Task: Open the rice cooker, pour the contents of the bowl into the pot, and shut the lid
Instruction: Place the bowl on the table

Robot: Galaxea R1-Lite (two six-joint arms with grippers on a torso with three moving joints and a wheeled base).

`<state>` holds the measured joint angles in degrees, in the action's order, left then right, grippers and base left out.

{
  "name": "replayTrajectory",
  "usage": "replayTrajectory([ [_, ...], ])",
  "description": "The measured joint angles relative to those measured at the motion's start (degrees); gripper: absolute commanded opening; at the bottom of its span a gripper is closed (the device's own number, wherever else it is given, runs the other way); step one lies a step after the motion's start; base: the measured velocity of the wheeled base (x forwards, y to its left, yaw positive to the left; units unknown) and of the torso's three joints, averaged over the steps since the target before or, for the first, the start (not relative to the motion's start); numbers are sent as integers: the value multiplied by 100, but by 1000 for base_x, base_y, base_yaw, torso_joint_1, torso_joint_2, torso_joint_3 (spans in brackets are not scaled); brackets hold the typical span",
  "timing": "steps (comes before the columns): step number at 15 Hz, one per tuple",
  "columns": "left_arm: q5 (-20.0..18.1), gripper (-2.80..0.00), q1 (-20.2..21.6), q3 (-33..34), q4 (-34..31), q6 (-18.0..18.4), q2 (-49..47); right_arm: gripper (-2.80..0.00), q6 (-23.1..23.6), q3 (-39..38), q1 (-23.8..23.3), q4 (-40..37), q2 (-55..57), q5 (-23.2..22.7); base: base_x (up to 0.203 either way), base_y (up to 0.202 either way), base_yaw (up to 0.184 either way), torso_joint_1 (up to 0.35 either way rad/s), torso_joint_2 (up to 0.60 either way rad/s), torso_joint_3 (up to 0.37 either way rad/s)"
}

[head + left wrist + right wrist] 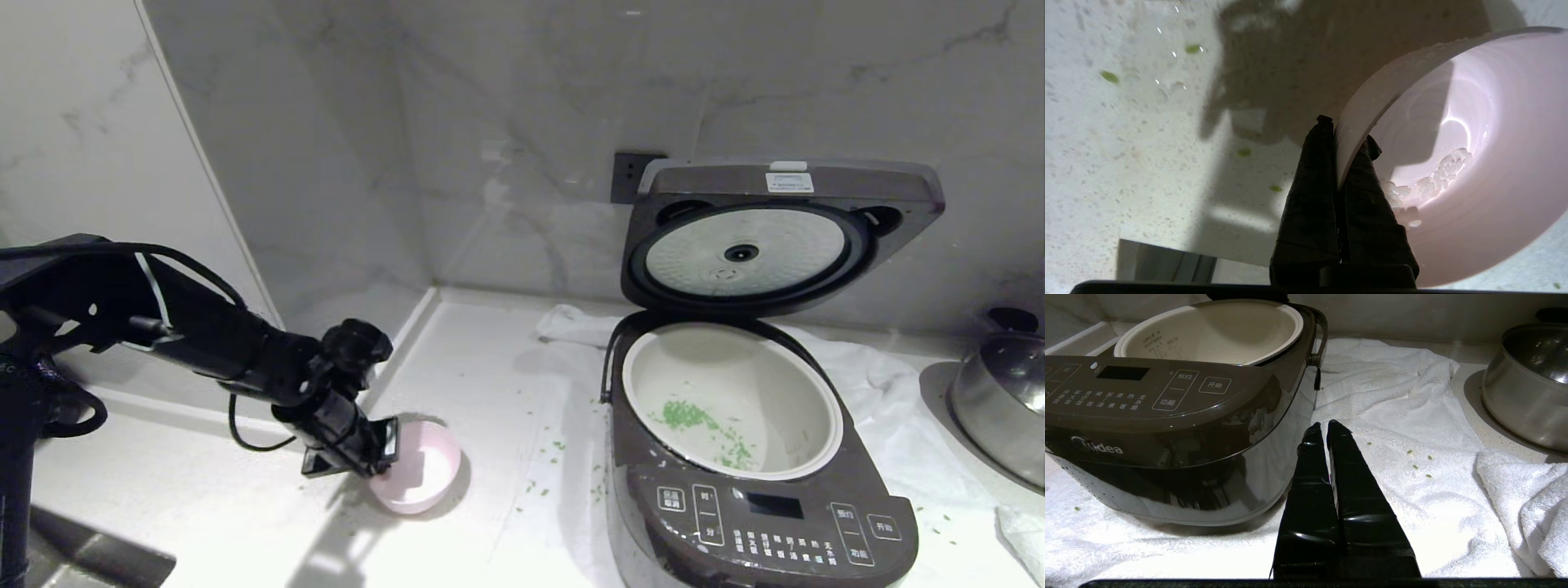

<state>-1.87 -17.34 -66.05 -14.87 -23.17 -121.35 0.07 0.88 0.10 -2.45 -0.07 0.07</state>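
Left gripper (1345, 134) pinched tight on bowl (1474, 163) rim

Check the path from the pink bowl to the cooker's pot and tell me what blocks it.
Nothing visible blocks it. The left gripper pinches the bowl rim; bare counter with scattered green bits lies between it and the pot, and the lid stands open.

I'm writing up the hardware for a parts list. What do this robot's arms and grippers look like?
The left arm is matte black with angular links, a knobbly black joint near the wrist, and loose black cables looping along and beneath it. The left gripper has two long, tapered black fingers with a dull, wrapped-looking surface. The right gripper has the same paired tapering fingers, glossier black. No markings show on either.
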Motion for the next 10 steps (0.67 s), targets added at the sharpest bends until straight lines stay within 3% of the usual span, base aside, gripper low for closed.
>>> replayTrajectory([
  [6,-4,-280,107,667,-32,143,166,-280,2,0,-2,0,0,0,0,0,0,0,0,0],
  [10,-6,-280,399,919,-38,220,287,-280,0,0,0,2,0,2,0,0,0,0,0,0],
])
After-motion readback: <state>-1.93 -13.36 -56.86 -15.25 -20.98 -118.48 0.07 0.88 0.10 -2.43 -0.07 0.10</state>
